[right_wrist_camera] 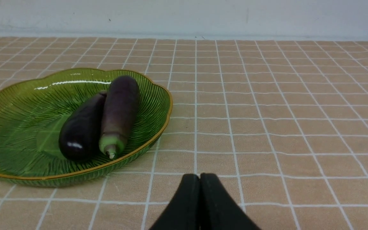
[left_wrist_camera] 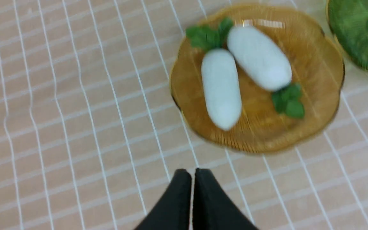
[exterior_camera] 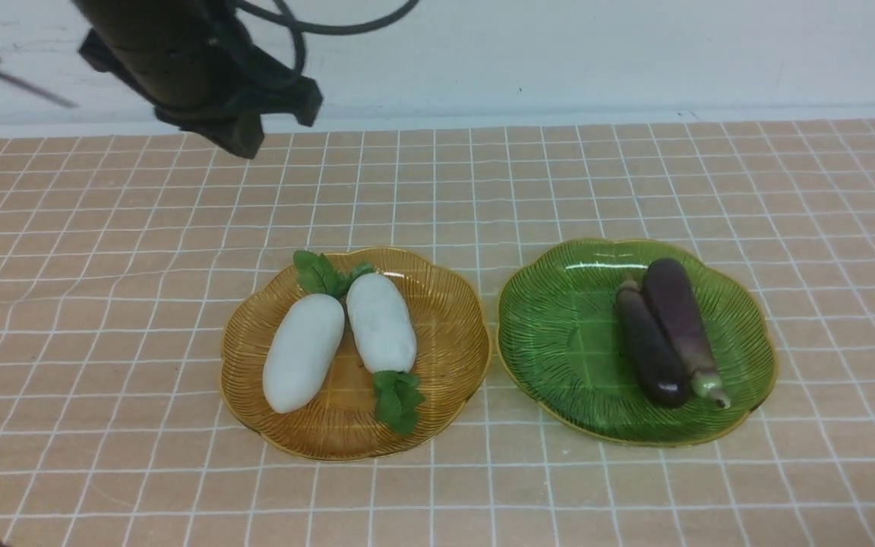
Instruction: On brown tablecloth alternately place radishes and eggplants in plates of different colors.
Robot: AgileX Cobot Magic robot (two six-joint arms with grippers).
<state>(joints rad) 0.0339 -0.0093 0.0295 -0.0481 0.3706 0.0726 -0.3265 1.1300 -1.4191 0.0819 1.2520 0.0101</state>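
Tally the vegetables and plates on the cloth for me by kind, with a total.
White radishes: 2
Dark purple eggplants: 2
Amber scalloped plate: 1
Green scalloped plate: 1
Total: 6

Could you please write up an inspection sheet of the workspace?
Surface: brown tablecloth, white grid, slightly wrinkled
Radishes: two, in the amber plate
Eggplants: two, side by side in the green plate
Clutter: nothing seen
Left gripper: shut, holding nothing
Right gripper: shut, holding nothing
Cables: dark cable looping beside the left arm
Surroundings: pale wall beyond the cloth
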